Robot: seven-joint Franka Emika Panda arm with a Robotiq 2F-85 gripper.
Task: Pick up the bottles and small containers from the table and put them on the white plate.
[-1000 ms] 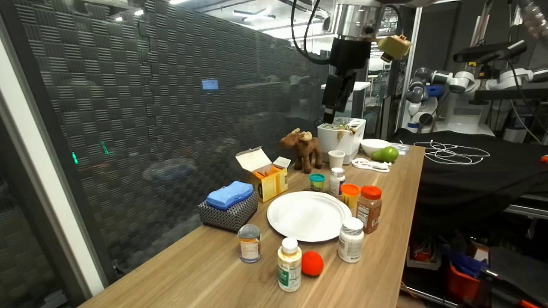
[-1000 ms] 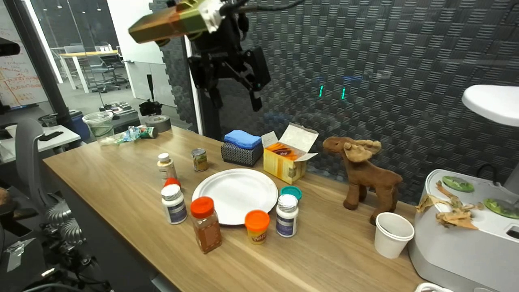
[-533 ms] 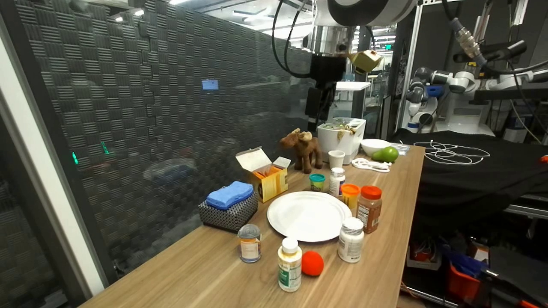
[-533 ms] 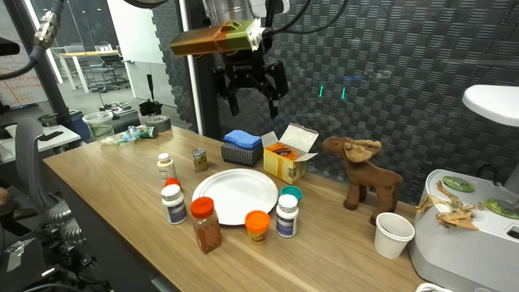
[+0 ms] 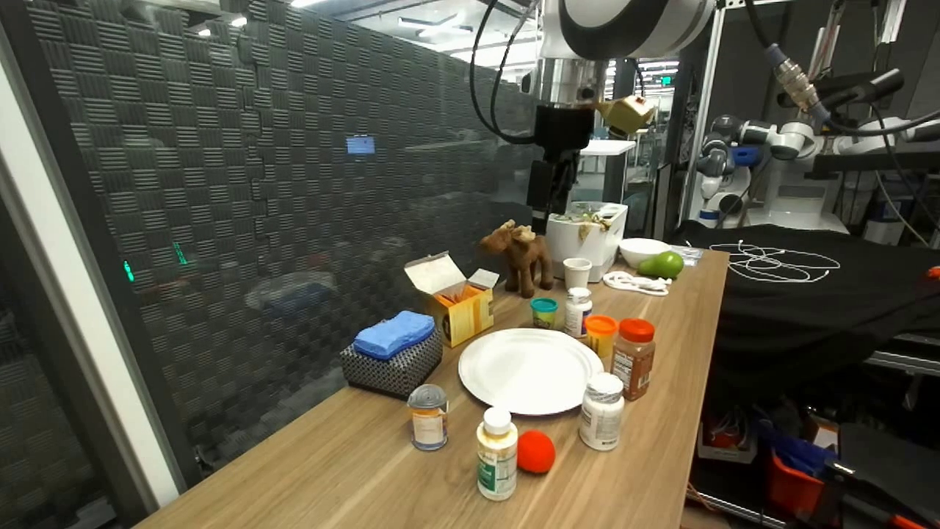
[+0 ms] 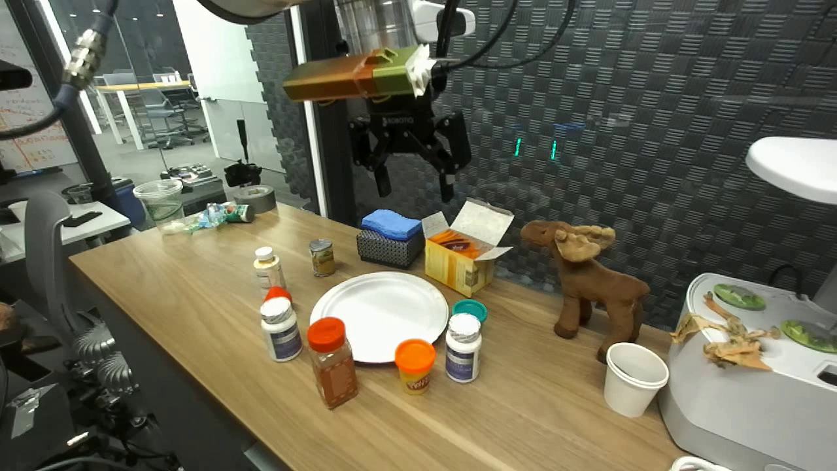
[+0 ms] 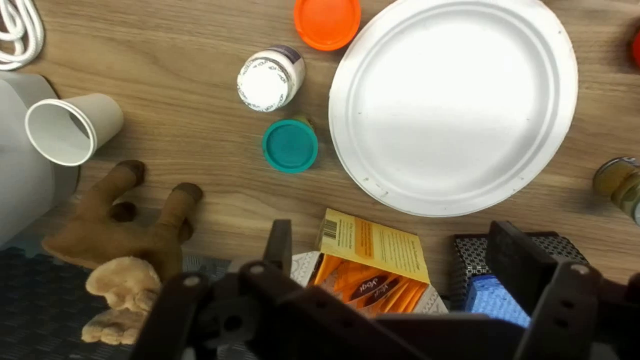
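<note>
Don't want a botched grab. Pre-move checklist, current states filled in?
1. Gripper open, nothing held: ok.
2. Gripper lined up with a target: ok; in the wrist view, the yellow box appears between its open jaws.
3. White plate flat, nothing set on it: ok.
4. Brown jar upright, lid on: ok.
5. Short can upright, apart from the plate: ok.
6. Gap between red ball and green-labelled bottle: cannot tell; none shows in either exterior view.

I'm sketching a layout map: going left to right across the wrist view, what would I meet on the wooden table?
White cup → white bottle → orange-lidded tub → white plate → short can. Others overlap too much to place.
</note>
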